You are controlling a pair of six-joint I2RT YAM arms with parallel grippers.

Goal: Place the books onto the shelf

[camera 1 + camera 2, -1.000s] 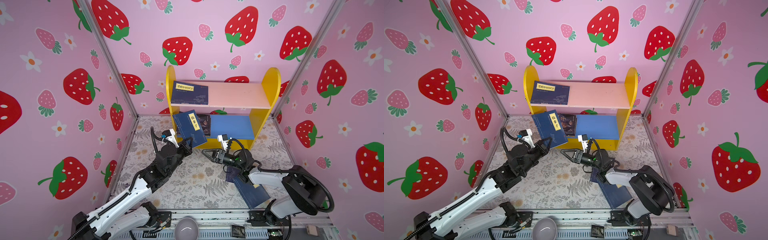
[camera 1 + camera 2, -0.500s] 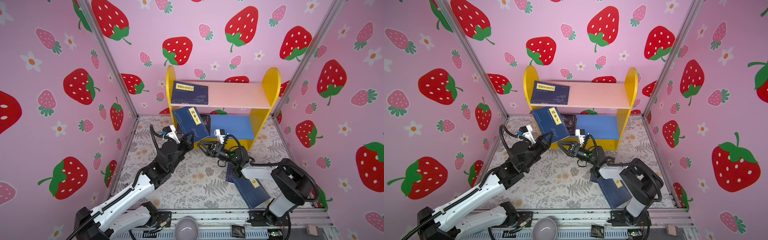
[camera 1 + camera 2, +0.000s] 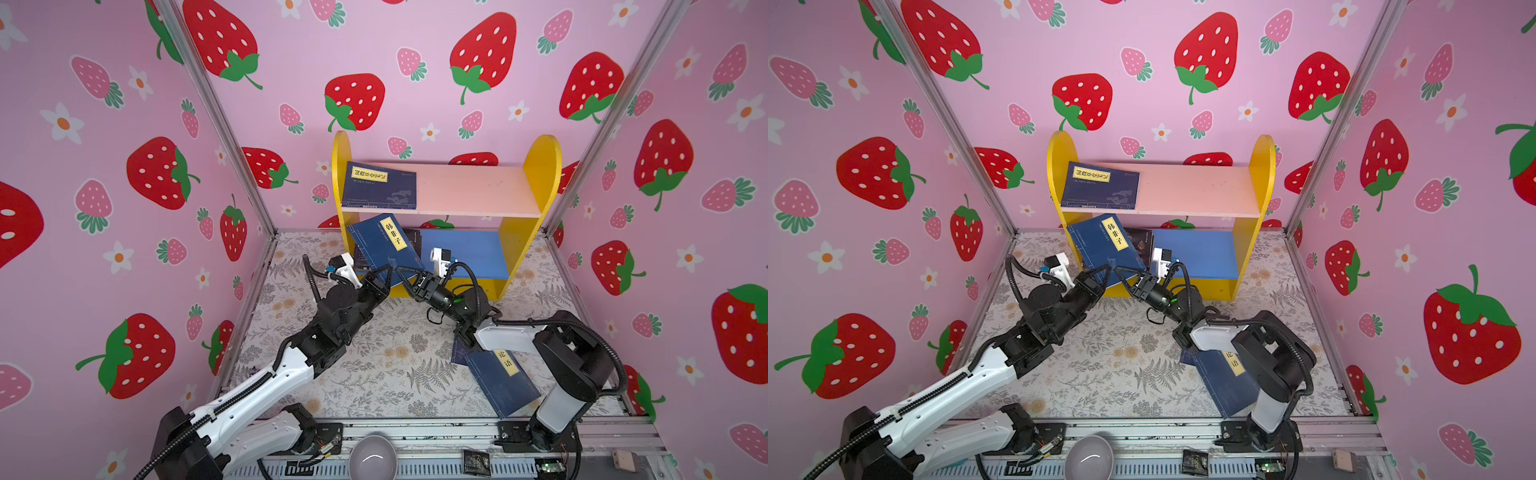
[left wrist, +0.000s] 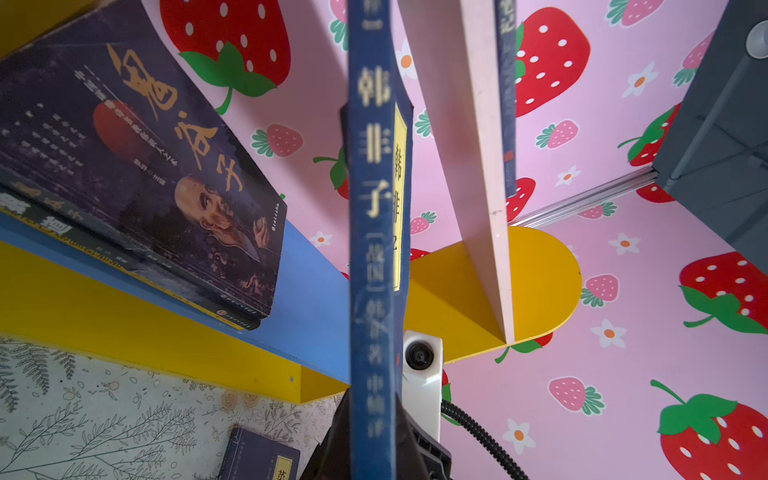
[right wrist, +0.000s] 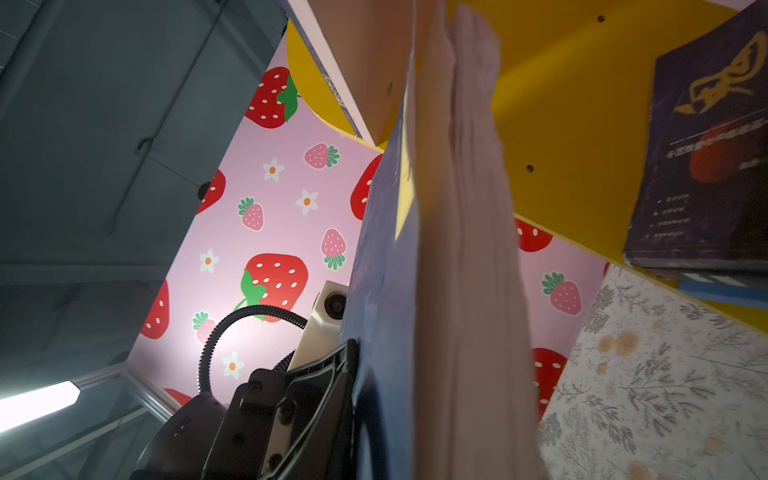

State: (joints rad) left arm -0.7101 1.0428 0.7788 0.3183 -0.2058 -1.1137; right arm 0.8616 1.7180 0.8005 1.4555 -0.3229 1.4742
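Note:
A navy book with a yellow label [image 3: 384, 245] [image 3: 1106, 245] hangs tilted in front of the shelf's blue lower board [image 3: 469, 249]. My left gripper [image 3: 384, 276] [image 4: 372, 436] is shut on its lower edge by the spine. My right gripper [image 3: 405, 274] [image 5: 395, 415] is closing on the neighbouring lower corner, its far jaw hidden by pages. The shelf [image 3: 540, 174] [image 3: 1260, 174] stands against the back wall. Another navy book [image 3: 380, 185] lies on its pink upper board. A dark portrait-cover book [image 4: 145, 166] tops a small stack on the lower board. Two more navy books lie on the floor under my right arm.
A grey bowl [image 3: 372, 459] and a small black packet [image 3: 476, 461] sit on the front rail. Strawberry-printed walls and metal frame posts [image 3: 224, 124] close in the sides and back. A floral mat [image 3: 374, 374] covers the floor.
My right gripper swung left to the held book and began closing on its lower corner. The left gripper lifted the book a little closer to the shelf.

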